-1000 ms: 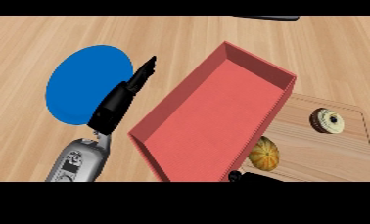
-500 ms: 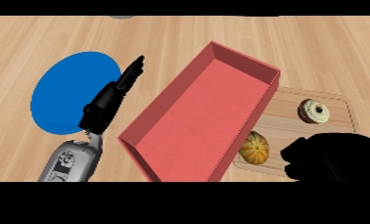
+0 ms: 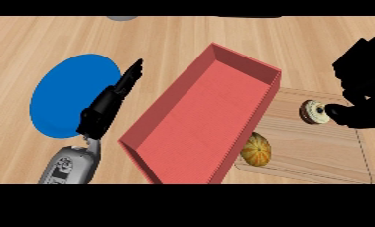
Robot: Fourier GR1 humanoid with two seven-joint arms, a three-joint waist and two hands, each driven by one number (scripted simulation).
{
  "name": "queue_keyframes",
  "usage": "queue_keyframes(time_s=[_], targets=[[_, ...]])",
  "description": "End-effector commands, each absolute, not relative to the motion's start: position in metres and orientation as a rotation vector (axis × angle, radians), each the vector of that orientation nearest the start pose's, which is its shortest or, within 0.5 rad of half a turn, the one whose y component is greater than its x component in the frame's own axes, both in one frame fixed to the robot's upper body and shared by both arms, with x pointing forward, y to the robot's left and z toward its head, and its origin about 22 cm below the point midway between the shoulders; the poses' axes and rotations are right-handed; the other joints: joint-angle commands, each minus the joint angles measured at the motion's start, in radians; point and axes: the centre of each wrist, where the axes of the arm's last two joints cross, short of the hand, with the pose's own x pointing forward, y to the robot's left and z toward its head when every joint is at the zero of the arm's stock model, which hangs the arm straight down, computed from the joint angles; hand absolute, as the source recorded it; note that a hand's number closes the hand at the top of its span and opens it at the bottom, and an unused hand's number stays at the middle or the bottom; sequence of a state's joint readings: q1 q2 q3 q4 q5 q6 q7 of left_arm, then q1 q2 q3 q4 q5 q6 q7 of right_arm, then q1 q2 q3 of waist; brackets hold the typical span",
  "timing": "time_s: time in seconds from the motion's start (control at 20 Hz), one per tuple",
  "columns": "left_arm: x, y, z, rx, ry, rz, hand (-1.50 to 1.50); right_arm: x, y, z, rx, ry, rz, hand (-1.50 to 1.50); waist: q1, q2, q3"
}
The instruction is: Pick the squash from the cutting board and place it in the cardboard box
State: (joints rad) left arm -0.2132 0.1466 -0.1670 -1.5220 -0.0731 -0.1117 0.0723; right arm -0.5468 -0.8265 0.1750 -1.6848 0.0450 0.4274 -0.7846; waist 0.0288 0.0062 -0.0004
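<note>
From the head view, the round orange-yellow ribbed squash [image 3: 256,149] lies on the pale wooden cutting board [image 3: 315,154], at its near left corner, just beside the long red open box [image 3: 201,122]. A small frosted cupcake [image 3: 313,112] sits farther back on the board. The right hand [image 3: 359,89] hovers above the board's right side, fingers curled, one tip overlapping the cupcake in view. The left hand [image 3: 110,103] stretches straight-fingered beside a flat blue round plate [image 3: 66,94]
</note>
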Motion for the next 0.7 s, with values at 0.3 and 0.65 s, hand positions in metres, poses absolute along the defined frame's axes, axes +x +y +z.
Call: queue_keyframes(time_s=[0.3, 0.65], targets=[[0.29, 0.206, 0.054, -0.048, -1.603, -0.465, 0.0, 0.344, -0.217, 0.262, -0.492, 2.789, -1.956, 1.5, -0.015, -0.006, 0.0], [0.292, 0.209, 0.035, -0.045, -1.618, -0.446, 0.0, 0.365, -0.174, 0.277, -0.518, 2.856, -1.967, 1.5, -0.022, -0.005, 0.0]])
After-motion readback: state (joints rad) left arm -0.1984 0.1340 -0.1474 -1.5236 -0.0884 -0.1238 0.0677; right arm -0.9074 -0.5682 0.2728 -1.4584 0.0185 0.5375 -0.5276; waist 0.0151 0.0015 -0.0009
